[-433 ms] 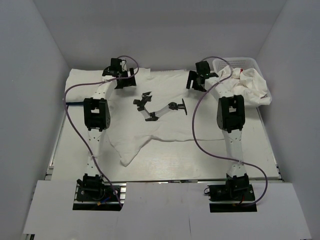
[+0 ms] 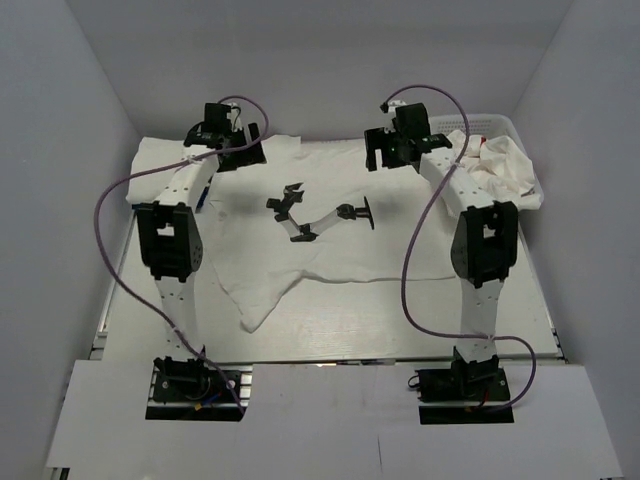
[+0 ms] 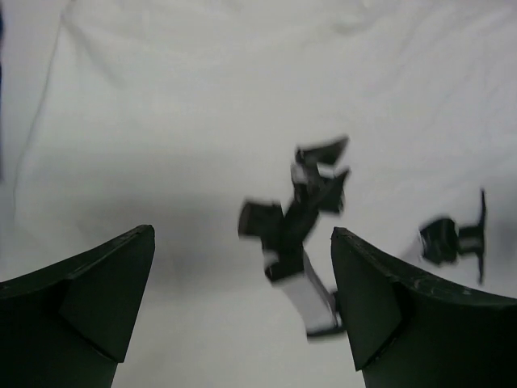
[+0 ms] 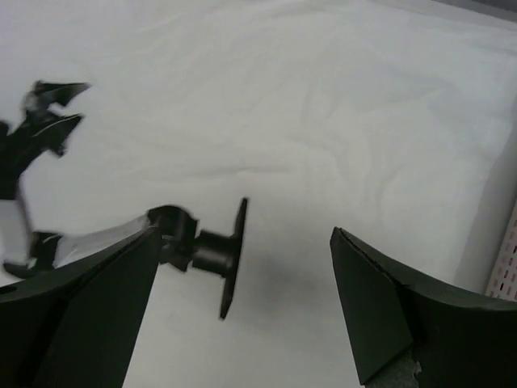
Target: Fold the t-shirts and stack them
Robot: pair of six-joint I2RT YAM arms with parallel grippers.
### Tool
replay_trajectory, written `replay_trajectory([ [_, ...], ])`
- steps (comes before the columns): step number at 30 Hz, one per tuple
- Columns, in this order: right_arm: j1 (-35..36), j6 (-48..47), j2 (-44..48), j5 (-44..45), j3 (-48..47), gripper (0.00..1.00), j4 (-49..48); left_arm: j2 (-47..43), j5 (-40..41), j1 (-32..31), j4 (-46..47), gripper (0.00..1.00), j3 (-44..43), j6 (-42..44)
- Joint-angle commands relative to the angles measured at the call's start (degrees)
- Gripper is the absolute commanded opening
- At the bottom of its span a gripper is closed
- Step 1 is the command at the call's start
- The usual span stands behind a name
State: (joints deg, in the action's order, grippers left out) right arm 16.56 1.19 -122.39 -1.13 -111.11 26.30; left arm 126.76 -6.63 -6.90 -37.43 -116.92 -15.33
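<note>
A white t-shirt lies spread flat across the table, with a black and white arm-shaped graphic at its middle. It fills the left wrist view and the right wrist view. My left gripper hovers over the shirt's far left part, open and empty. My right gripper hovers over the far right part, open and empty. More white t-shirts are heaped at the back right, one with a speck of red.
A white mesh basket stands at the back right under the heap; its wall shows in the right wrist view. A thin dark blue strip shows by the left arm. Grey walls close in on the left, right and back.
</note>
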Motion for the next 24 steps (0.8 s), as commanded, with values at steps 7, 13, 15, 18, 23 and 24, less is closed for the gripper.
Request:
replay_trajectory([
  [7,6.6,4.0,20.0,-8.2,21.5,0.90,-6.3,-38.8,-4.4,-3.2,-7.5,1.00,42.5,-10.4],
  [13,7.8,10.8,33.6,-7.3,37.8,0.90,-13.5,-54.2,-9.3,-4.9,-17.3,1.00,64.2,-18.3],
  [15,7.7,12.4,37.0,-7.8,40.3,0.90,-16.5,-58.3,-9.3,-5.5,-17.3,1.00,70.7,-20.1],
  [18,7.7,12.6,41.1,-6.4,44.5,0.90,-16.4,-59.7,-10.9,-5.5,-13.9,1.00,75.3,-22.4],
  [23,7.4,11.7,44.5,-2.7,46.5,0.90,-12.2,-57.5,-14.5,-6.6,-4.6,0.98,81.0,-22.9],
  [24,7.6,11.7,45.0,-1.3,46.9,0.90,-11.2,-55.6,-14.5,-6.6,-3.5,0.96,81.7,-22.9],
])
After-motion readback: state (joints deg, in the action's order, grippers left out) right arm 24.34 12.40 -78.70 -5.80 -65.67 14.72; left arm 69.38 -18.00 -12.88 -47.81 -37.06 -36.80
